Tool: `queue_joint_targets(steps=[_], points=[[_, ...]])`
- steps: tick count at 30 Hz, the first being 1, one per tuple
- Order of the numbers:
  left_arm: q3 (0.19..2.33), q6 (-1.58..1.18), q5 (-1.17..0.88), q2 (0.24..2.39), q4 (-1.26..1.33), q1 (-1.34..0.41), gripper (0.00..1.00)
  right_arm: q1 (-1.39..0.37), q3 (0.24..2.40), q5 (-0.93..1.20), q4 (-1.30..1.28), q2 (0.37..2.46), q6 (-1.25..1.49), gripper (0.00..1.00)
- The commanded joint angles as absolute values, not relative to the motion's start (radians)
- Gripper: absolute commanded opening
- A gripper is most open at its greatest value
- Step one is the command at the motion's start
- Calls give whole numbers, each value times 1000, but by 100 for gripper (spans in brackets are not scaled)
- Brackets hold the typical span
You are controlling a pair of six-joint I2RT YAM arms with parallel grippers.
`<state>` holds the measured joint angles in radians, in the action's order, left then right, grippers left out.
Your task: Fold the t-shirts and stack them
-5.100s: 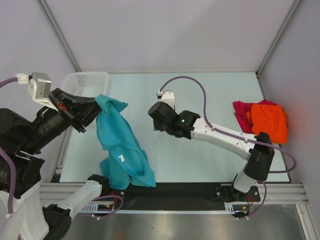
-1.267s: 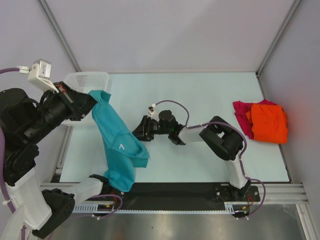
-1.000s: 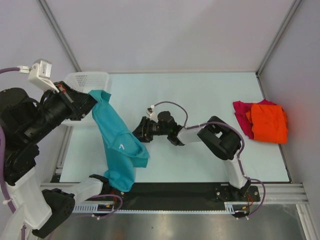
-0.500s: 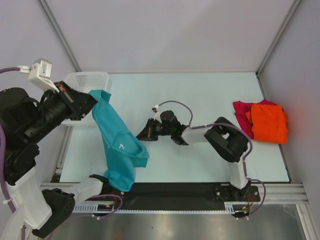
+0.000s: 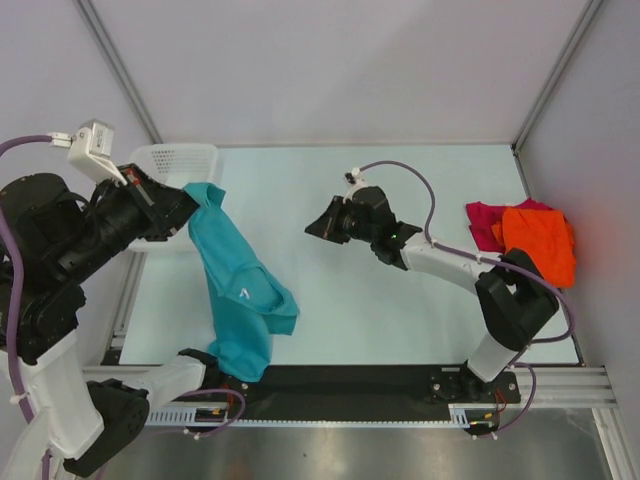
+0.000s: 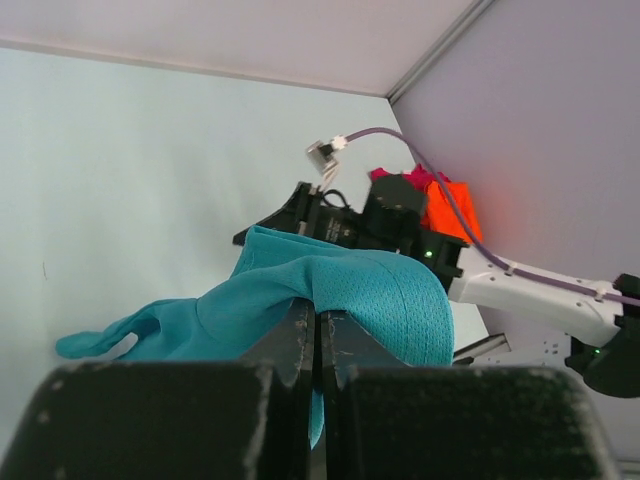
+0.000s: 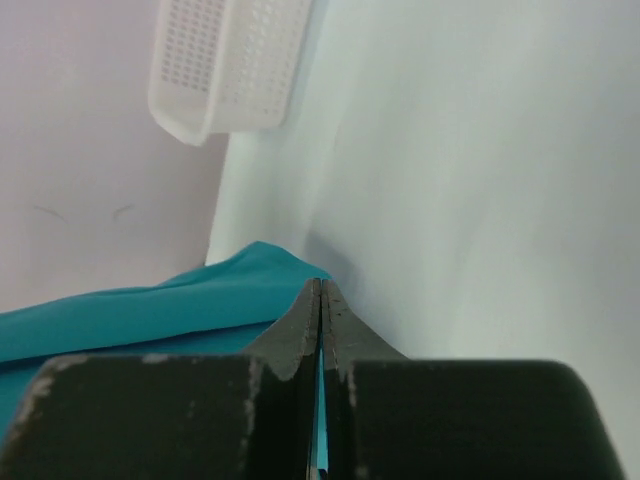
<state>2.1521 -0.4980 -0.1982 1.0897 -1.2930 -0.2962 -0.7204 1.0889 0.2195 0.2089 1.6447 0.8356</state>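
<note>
Your right tool (image 5: 312,229) has drawn away from the teal-blue t-shirt (image 5: 240,290) since half a second ago. Then it was low against the cloth's right edge; now it is farther back and to the right, over the middle of the table (image 5: 400,320), well apart from the shirt. Its jaws, which stood wide a second ago, are pressed together with nothing between them. In the right wrist view the two fingers meet in a thin line, and the teal cloth shows only behind and below them. Your left tool (image 5: 183,208) has not shifted. It is clamped on an upper edge of the teal-blue t-shirt and holds it up over the left part of the table. In the left wrist view the cloth bulges up and over the closed fingers. From that grip the shirt hangs down and toward you in a long, loose drape. A small white label shows partway down, and the lower end bunches near the front edge of the table beside the left arm's base. Behind the left tool, the white mesh basket (image 5: 175,160) stands at the far left corner of the table. At the far right edge the orange t-shirt (image 5: 540,240) lies over part of the magenta-red t-shirt (image 5: 482,222); both are just where they were.
</note>
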Motion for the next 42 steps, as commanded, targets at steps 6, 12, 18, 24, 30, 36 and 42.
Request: queue_joint_targets(steps=[6, 12, 18, 24, 30, 36, 42], points=[[2169, -543, -307, 1083, -1238, -298, 0, -801, 1186, 390, 227, 1839, 853, 15], [1786, -655, -602, 1035, -907, -299, 0, -787, 1144, 341, 184, 1792, 835, 16], [1631, -698, -672, 1112, -712, -414, 0, -733, 1054, 261, 152, 1692, 830, 18], [1814, -632, -687, 1244, -695, -635, 0, -741, 1100, 215, 104, 1695, 822, 20], [2021, -650, -738, 1287, -692, -698, 0, -752, 1124, 184, 78, 1700, 821, 21], [2253, -759, -888, 1336, -548, -756, 0, -756, 1150, 138, 22, 1678, 801, 22], [2082, -825, -922, 1215, -394, -735, 0, -762, 1186, 117, -26, 1678, 788, 24]])
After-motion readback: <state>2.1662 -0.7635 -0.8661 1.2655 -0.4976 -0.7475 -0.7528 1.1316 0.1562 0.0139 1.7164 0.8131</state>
